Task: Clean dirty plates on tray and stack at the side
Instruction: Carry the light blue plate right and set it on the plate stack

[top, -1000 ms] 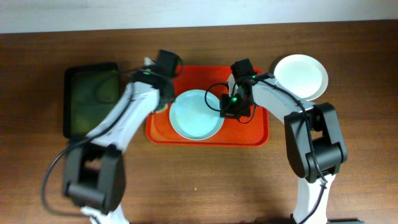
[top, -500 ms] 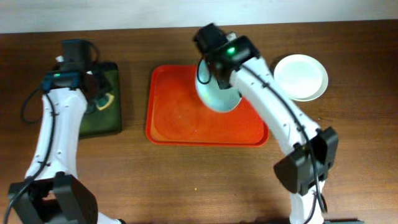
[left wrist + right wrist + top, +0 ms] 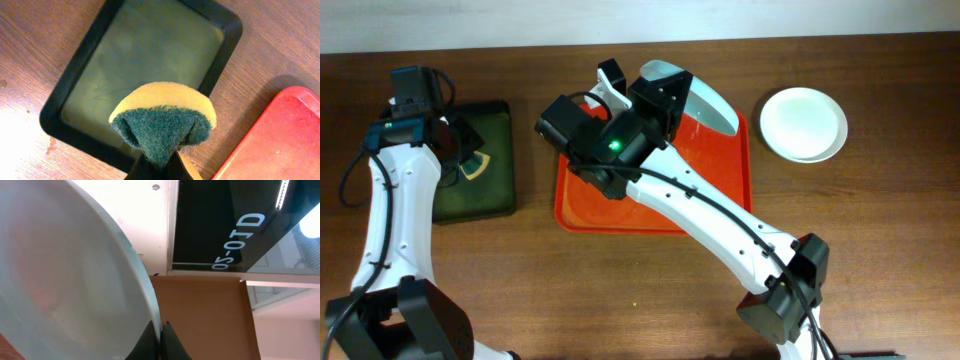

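Right gripper (image 3: 668, 90): jaws narrow, pinched on the rim of the held plate (image 3: 710, 100); right wrist view shows the two fingertips (image 3: 161, 335) closed on the plate edge (image 3: 65, 280), with the camera facing roughly level, out across the room

Held plate: pale mint, tilted steeply on edge, in the air above the far right part of the tray (image 3: 728, 165); no contact with the tray surface; smears cannot be judged from these views

Tray: red, on the table (image 3: 880, 250); its middle is hidden under the right arm; no plate seen lying in the visible parts

Side plates (image 3: 804, 122): white, flat on the table just off the tray's far right corner, apart from its rim; a second rim shows under the top one at the near right edge

Left gripper (image 3: 155, 167): jaws narrow, clamped on a folded sponge (image 3: 162, 117), yellow body, green scouring face towards the camera; it hangs left of the tray, over the dark tray (image 3: 227, 30)

Dark tray (image 3: 495, 190): on the table just left of the tray, a strip of wood between them
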Available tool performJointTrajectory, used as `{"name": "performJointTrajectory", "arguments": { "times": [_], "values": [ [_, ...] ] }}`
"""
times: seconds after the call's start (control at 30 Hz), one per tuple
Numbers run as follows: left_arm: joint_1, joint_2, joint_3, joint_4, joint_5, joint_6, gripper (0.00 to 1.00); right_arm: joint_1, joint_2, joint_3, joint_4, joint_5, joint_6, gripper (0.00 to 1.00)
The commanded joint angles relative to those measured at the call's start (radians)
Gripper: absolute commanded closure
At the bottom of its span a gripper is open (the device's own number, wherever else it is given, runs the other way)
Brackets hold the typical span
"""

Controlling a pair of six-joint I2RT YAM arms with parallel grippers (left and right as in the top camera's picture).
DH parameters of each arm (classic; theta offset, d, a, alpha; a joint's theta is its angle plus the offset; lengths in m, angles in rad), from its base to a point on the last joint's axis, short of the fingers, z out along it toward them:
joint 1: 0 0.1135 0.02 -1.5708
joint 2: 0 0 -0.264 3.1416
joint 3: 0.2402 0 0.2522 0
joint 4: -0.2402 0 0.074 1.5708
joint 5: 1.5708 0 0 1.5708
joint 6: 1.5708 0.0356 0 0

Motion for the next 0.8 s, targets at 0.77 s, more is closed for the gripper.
{"name": "performJointTrajectory", "arguments": {
  "times": [0.77],
  "values": [
    [0.002,0.052,0.003,0.009,0.008,-0.005,1.00,-1.304,0.058,-0.277,0.398,-1.988,0.247,0.96]
  ]
}}
